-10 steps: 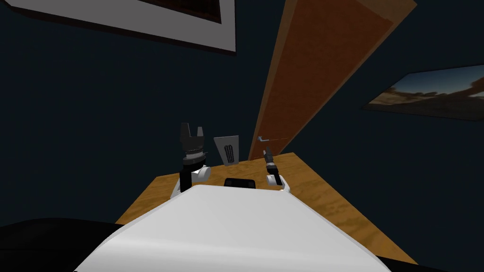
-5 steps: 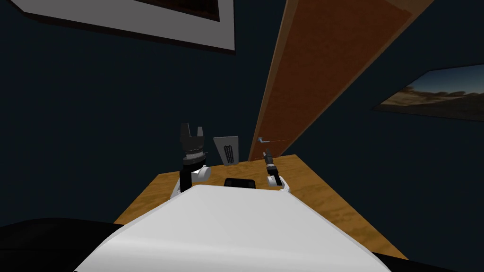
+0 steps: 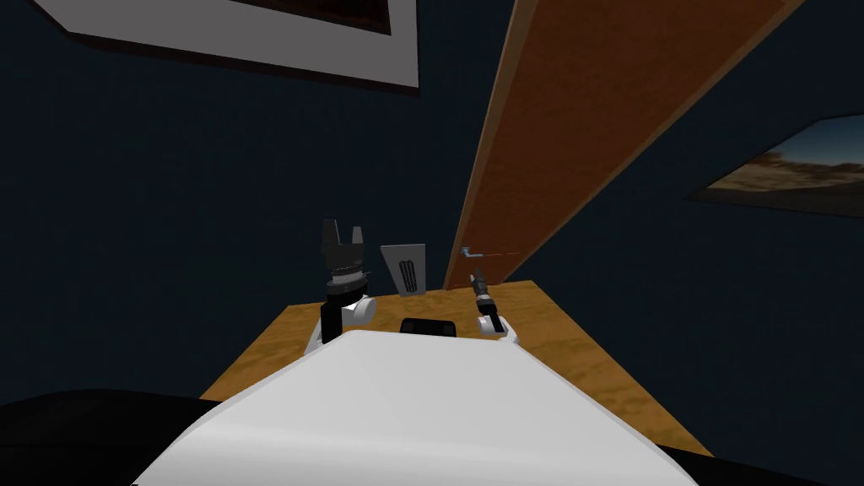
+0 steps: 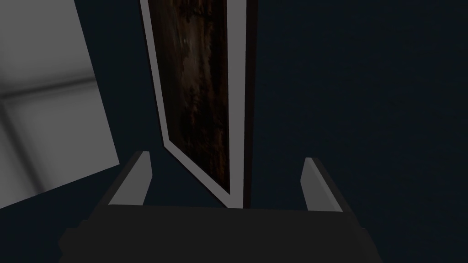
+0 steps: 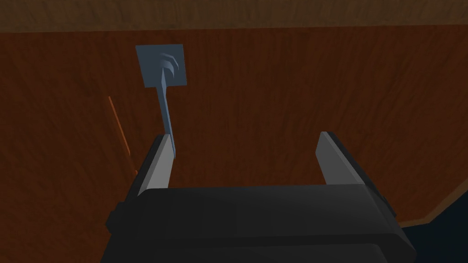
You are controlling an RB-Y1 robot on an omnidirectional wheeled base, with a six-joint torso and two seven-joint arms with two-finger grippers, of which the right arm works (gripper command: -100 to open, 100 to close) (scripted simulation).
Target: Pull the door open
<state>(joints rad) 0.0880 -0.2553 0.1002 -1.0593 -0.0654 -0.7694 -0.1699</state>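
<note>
At the far edge of the wood floor [image 3: 574, 354], a brown door [image 3: 574, 126] stands in the dark blue wall. Its grey lever handle [image 5: 164, 105], near the door's edge, ends just inside one finger [image 5: 160, 164] of the right gripper [image 5: 244, 137], whose fingers are apart. The left gripper [image 4: 226, 157], also spread, is raised well apart from the door.

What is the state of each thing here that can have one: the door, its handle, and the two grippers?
door, seemingly shut; no gap seen at its edge.
right gripper, open, facing the door, holding nothing.
door handle, not gripped; the lever's end lies beside one of the right gripper's fingers.
left gripper, open, holding nothing, apart from the door.
</note>
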